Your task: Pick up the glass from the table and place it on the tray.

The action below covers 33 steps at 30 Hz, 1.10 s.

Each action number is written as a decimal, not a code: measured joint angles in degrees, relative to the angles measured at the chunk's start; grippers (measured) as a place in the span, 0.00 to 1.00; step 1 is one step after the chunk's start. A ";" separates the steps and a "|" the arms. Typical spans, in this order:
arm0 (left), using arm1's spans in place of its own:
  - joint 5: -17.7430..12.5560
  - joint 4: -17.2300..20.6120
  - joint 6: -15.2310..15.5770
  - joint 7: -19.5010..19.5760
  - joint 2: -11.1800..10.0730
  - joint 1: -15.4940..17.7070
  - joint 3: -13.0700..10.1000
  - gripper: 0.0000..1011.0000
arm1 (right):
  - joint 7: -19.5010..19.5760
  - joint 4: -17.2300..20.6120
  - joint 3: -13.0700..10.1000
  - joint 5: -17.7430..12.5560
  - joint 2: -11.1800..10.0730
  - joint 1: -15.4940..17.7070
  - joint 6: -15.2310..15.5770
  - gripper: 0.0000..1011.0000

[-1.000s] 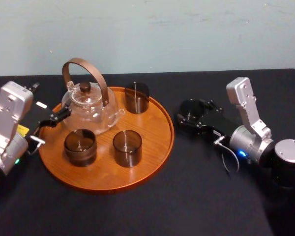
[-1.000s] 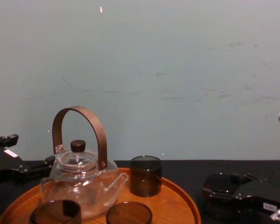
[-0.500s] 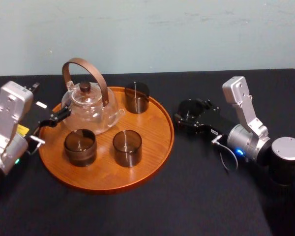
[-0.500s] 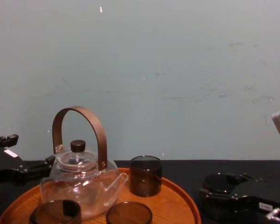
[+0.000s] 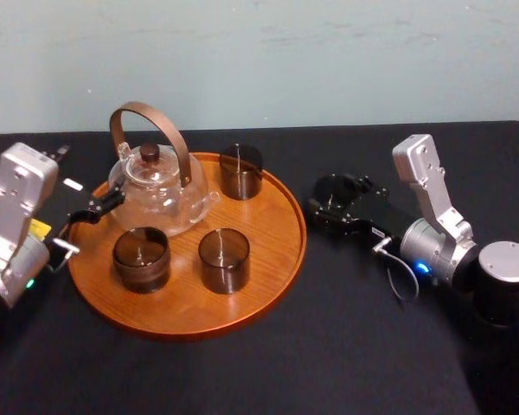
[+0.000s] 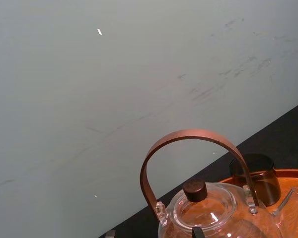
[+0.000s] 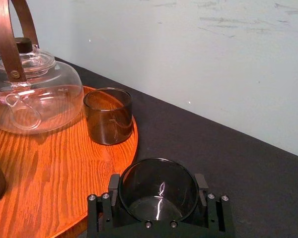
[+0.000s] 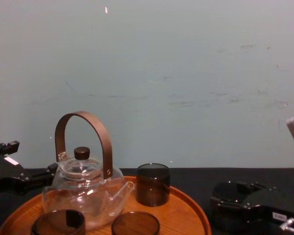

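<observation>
Your right gripper [image 5: 336, 206] is out on the table [image 5: 346, 346], reaching in from the right, just beside the tray [image 5: 182, 304] and clear of its rim. In the right wrist view you've got the glass [image 7: 158, 194] sitting squarely between the two black fingers [image 7: 113, 184], one pressed to each side of its wall, so the gripper is clamped on it. The glass is upright and open end up, on the right-hand side of the tray and not over the wood. You can't tell from these angles whether its base is on the black cloth or just off it. On the tray itself you have the clear teapot [image 5: 156, 192] with its brown hoop handle at the back left. There is one dark cup [image 5: 240, 171] at the back beside the teapot's spout, and two more dark cups up front, the left one [image 5: 141, 258] and the right one [image 5: 224, 259], standing near each other but apart. Your left gripper [image 5: 99, 206] is parked at the tray's left edge, just beside the teapot's body, holding nothing that you can see. The chest view has the clamped glass low on the right, level with the tray's rim.
</observation>
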<state>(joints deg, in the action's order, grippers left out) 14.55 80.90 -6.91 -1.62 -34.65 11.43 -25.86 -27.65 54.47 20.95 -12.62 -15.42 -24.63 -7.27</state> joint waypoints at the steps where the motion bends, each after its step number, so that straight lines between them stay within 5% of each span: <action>1: 0.00 0.00 0.00 0.00 0.00 0.00 0.00 0.99 | 0.01 0.01 -0.01 -0.01 -0.01 0.01 0.00 0.90; 10: 0.00 0.00 0.00 0.00 0.00 0.00 0.00 0.99 | -0.21 0.49 -0.17 -0.26 -0.18 0.21 0.03 0.90; 33: 0.00 0.00 0.00 0.00 0.00 0.00 0.00 0.99 | -1.47 13.01 1.60 -0.52 -3.03 3.54 1.96 0.90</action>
<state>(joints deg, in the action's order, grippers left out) 14.55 80.90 -6.91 -1.62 -34.65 11.43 -25.86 -29.12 67.48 22.56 -13.14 -18.46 -21.09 -5.31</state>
